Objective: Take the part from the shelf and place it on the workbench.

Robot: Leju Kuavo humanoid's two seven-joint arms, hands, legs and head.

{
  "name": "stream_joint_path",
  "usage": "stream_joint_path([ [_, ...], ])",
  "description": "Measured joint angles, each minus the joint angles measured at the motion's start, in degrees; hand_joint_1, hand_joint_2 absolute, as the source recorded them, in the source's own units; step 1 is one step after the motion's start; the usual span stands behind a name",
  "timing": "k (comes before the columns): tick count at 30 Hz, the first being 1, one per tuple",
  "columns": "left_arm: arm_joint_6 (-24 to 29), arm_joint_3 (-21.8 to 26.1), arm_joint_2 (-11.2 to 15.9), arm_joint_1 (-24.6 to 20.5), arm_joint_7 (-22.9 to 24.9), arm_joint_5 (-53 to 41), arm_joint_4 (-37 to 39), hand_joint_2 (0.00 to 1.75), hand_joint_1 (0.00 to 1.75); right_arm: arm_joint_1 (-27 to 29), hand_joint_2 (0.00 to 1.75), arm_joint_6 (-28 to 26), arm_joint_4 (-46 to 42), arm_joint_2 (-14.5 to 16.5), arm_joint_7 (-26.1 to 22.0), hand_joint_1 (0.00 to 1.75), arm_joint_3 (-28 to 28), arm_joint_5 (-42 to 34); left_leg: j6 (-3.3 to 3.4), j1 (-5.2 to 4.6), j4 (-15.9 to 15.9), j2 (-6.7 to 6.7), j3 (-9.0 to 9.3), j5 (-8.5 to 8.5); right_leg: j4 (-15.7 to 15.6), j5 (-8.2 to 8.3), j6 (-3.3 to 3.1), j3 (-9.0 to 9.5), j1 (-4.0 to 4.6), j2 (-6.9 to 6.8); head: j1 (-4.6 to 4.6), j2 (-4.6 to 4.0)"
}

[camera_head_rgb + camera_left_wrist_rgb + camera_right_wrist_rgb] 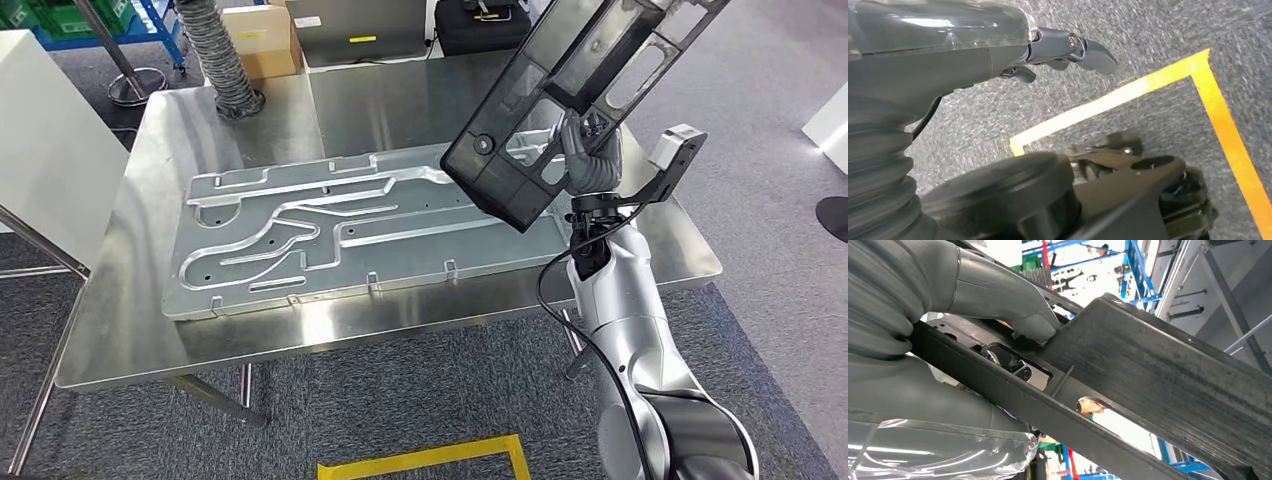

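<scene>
1. Nearest the robot, the left hand (1068, 50) hangs low over grey carpet beside a corner of yellow floor tape (1128, 92). Its dark fingers (1090, 54) are lightly curled and hold nothing; whether they are fully closed I cannot tell.

2. The right hand (583, 150), on its silver arm, grips the part (570, 95), which hangs tilted in the air above the right end of the workbench (120, 340), not yet touching it. In the right wrist view the thick grey thumb (1013, 305) presses on one face of the part (1148, 375) while the rest of the hand wraps under a rail.

3. Judging by this, the carrying step is nearly over and the placing step is in hand. The next move likely calls for lowering and levelling the part, then loosening the grasp only once it rests flat.

4. The part is a dark, semi-translucent plastic frame, long and flat, with raised ribs, open windows and a round boss near its lower corner. Its surface looks finely scratched and matte.

5. Beneath and left of the part, a large pressed metal panel (330, 235) lies flat on the workbench, dull silver, with winding embossed channels and small tabs along its near edge.

6. The workbench is brushed stainless steel, smooth and reflective. At its far edge stand a ribbed grey hose (225, 55) and a cardboard box (260, 40).
</scene>
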Motion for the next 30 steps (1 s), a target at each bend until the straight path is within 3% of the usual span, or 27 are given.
stream_joint_path([
  [2, -0.1, 0.0, 0.1, 0.2, 0.1, -0.2, 0.0, 1.75, 0.00, -0.5, 1.75, -0.1, 0.3, -0.4, 0.3, 1.75, 0.3, 0.5, 0.80, -0.24, -7.6, 0.09, 3.11, 3.94, 0.0, -0.40, 0.34, 0.57, 0.09, 0.28, 0.01, 0.00],
  [3, -0.2, 0.0, 0.1, 0.2, 0.1, -0.4, 0.0, 1.75, 0.00, -1.0, 1.75, -0.2, 0.5, -0.7, 0.5, 1.75, 0.4, 0.8, 1.09, -0.38, -10.1, 0.14, 4.19, 4.56, 0.0, -0.47, 0.62, 0.56, 0.15, 0.37, 0.01, 0.00],
  [7, -0.6, -0.1, 0.1, 0.2, 0.1, -0.9, 0.0, 1.75, 0.00, -3.0, 1.75, -1.2, 1.9, -1.2, 1.1, 1.75, 1.2, 2.6, 1.72, -0.24, -12.7, 0.24, 5.21, 4.19, 0.0, -0.62, 1.93, 0.17, 0.25, 0.33, 0.02, 0.00],
  [9, -0.9, -0.2, 0.0, 0.2, 0.1, -1.2, 0.0, 1.75, 0.00, -4.5, 1.75, -2.7, 2.6, -0.8, 1.3, 1.75, 1.8, 4.2, 2.28, 0.00, -13.4, 0.69, 5.64, 4.40, 3.5, -2.69, 2.42, -1.51, 0.30, -0.19, 0.02, 0.00],
  [11, -1.1, -0.2, 0.0, 0.3, 0.0, -1.3, 0.0, 1.75, 0.00, -5.9, 1.75, -4.5, 3.5, 0.0, 1.6, 1.75, 2.6, 6.3, 2.59, -0.22, -13.4, 1.24, 5.80, 4.27, 10.9, -5.91, 2.80, -5.55, 0.30, -0.63, 0.02, 0.00],
  [12, -1.2, -0.2, 0.0, 0.3, 0.0, -1.3, 0.0, 1.75, 0.00, -6.4, 1.75, -6.3, 3.9, 0.3, 1.8, 1.75, 3.2, 8.2, 2.64, -0.30, -13.4, 1.46, 5.89, 4.16, 14.0, -6.77, 2.97, -7.48, 0.29, -0.70, 0.02, 0.00],
  [13, -1.3, -0.2, 0.0, 0.3, -0.2, -1.2, 0.0, 1.75, 0.00, -6.8, 1.75, -8.9, 4.2, 0.5, 2.0, 1.75, 4.1, 11.1, 2.62, -0.36, -13.4, 1.63, 6.02, 4.02, 15.6, -6.66, 3.12, -8.66, 0.26, -0.74, 0.02, 0.00],
  [14, -1.3, -0.2, 0.0, 0.4, -0.4, -1.1, 0.0, 1.75, 0.00, -7.1, 1.75, -12.5, 4.5, 0.6, 2.2, 1.75, 5.2, 14.8, 2.56, -0.38, -13.3, 1.76, 6.19, 3.83, 14.8, -5.43, 3.21, -8.70, 0.22, -0.78, 0.02, 0.00],
  [16, -1.4, -0.2, 0.0, 0.5, -0.8, -0.9, 0.0, 1.75, 0.00, -7.4, 1.75, -17.8, 4.9, 0.7, 2.6, 1.75, 7.0, 20.5, 2.42, -0.37, -13.2, 1.86, 6.44, 3.56, 11.7, -2.89, 3.29, -7.61, 0.16, -0.81, 0.02, 0.00],
  [20, -1.4, -0.2, 0.0, 0.5, -1.0, -0.9, 0.0, 1.75, 0.00, -7.8, 1.75, -20.4, 5.1, 0.7, 2.9, 1.75, 8.1, 23.2, 2.28, -0.37, -13.0, 1.88, 6.55, 3.35, 8.5, -1.11, 3.29, -6.19, 0.07, -0.81, 0.02, 0.00],
  [21, -1.4, -0.2, 0.0, 0.5, -1.1, -0.9, 0.0, 1.75, 0.00, -8.7, 1.75, -22.4, 5.6, 0.7, 3.8, 1.75, 9.5, 26.2, 1.99, -0.51, -12.7, 1.84, 6.52, 3.06, 6.0, -0.05, 3.02, -5.17, 0.09, -0.63, 0.02, 0.00],
  [23, -1.5, -0.2, 0.1, 0.3, -1.1, -0.9, 0.0, 1.75, 0.00, -11.7, 1.75, -28.6, 7.9, 0.6, 6.9, 1.75, 14.5, 36.3, 1.02, -0.75, -12.2, 1.80, 6.58, 2.36, 1.4, 1.67, 1.81, -3.36, 0.23, -0.33, 0.01, 0.00],
  [25, -1.7, -0.2, 0.1, 0.2, -1.2, -0.9, 0.0, 1.75, 0.00, -14.3, 1.75, -33.2, 10.1, 0.2, 9.7, 1.75, 19.3, 44.9, 0.16, -0.69, -10.9, 1.42, 6.11, 1.16, 0.6, 1.69, 0.52, -2.91, 0.15, -0.22, 0.00, 0.00],
  [26, -1.8, -0.2, 0.1, 0.2, -1.2, -0.8, 0.0, 1.75, 0.00, -14.9, 1.75, -34.4, 10.7, -0.2, 10.3, 1.75, 20.7, 47.2, -0.07, -0.54, -8.8, 1.07, 5.15, -0.05, 0.5, 1.64, 0.22, -2.76, -0.06, -0.24, 0.00, 0.00],
  [28, -2.1, -0.2, 0.1, 0.3, -1.5, -0.5, 0.0, 1.75, 0.00, -15.7, 1.75, -36.9, 11.8, -1.0, 11.9, 1.75, 23.6, 52.4, -0.43, -0.28, -1.3, 0.43, 1.60, -3.38, 0.5, 1.48, -0.13, -2.60, -0.11, -0.25, 0.00, 0.00],
  [30, -2.2, -0.2, 0.1, 0.2, -1.9, -0.2, 0.0, 1.75, 0.00, -16.1, 1.75, -39.2, 13.0, -1.8, 13.9, 1.75, 26.3, 58.3, -0.52, -0.17, 4.8, 0.25, -1.59, -4.81, 0.5, 1.32, -0.28, -2.46, -0.03, -0.21, 0.00, 0.00],
])
